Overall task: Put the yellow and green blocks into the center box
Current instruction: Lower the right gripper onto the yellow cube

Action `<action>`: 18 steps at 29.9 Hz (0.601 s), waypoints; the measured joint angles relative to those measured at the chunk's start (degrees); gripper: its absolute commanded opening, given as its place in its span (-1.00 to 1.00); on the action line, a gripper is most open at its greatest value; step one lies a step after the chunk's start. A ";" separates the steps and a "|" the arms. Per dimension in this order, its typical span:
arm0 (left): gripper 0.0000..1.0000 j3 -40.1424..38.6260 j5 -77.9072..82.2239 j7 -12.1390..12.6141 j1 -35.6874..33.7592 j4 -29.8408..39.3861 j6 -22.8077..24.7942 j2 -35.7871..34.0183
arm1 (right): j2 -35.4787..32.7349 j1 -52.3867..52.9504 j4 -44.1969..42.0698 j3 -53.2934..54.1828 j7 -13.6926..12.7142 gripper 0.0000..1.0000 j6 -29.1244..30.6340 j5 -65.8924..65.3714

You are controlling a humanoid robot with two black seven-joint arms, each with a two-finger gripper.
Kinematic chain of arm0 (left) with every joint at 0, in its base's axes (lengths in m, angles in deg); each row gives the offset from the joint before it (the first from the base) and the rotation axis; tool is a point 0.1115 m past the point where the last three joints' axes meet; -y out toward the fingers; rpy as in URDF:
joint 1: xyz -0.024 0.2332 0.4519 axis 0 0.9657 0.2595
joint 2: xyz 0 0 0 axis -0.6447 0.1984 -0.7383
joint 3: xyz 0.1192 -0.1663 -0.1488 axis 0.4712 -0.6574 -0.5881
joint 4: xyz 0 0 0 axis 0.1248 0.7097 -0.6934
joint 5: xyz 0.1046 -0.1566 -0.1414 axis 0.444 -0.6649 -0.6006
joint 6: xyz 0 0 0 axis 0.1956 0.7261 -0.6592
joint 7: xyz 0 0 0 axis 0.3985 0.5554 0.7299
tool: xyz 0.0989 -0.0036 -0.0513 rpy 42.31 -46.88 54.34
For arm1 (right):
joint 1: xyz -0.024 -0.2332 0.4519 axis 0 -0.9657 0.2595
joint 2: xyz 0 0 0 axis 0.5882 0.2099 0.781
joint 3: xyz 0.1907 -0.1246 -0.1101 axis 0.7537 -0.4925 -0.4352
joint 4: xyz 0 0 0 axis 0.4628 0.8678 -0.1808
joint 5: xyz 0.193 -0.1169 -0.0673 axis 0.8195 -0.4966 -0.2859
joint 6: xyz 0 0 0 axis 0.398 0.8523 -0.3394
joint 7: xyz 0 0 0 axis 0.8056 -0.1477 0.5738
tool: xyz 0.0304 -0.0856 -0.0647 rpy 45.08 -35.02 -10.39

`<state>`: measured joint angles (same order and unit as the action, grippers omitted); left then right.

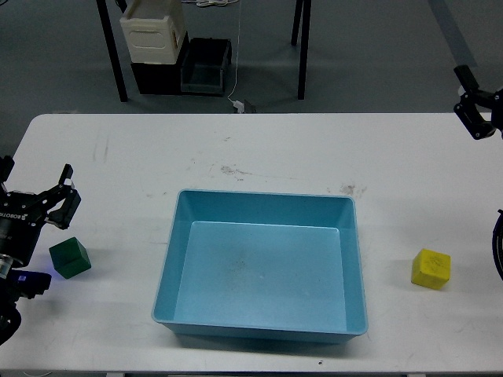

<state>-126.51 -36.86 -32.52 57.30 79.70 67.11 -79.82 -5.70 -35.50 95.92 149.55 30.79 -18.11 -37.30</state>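
Currently the task stands at its first step: neither block is in the center box, and neither is held.

**Position of task items**
- The center box sits near the middle of the white table, toward the robot's edge. Its interior holds nothing.
- The green block rests on the table well to the left of the box.
- The yellow block rests on the table to the right of the box, clear of its rim.

**Gripper state**
- The left gripper is at the left table edge, just above and beside the green block. Its two fingers are spread apart and hold nothing. No contact with the block is visible.
- The right gripper is at the far right edge of the view, well apart from the yellow block. It appears small and dark; whether its fingers are spread or closed cannot be told. Nothing is seen in it.

**Step in hand**
The left arm appears positioned for an approach to the green block.

**Requirements for the next move**
1. Bring the parted fingers down and toward the robot so that they straddle the green block.
2. Align the fingers with two opposite flat faces; the block sits slightly rotated to the table edge.
3. Close, lift clear of the box rim, carry right, and release inside.
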 measured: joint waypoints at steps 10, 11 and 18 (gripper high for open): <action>1.00 0.05 0.00 -1.40 0.09 -0.07 0.00 0.64 | -20.82 27.61 -5.40 -34.99 15.69 0.99 5.26 -26.31; 1.00 0.05 0.02 -1.43 0.09 -0.08 0.00 0.71 | -21.49 30.83 -6.74 -38.22 16.63 0.99 6.83 -27.19; 1.00 0.05 0.10 -1.49 0.11 -0.09 0.00 1.12 | -24.94 47.29 -9.55 -56.13 17.66 0.98 11.35 -41.62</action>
<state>-126.46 -36.76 -34.01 57.41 79.61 67.11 -78.70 -30.63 11.79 86.37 93.43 48.45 -6.76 -78.91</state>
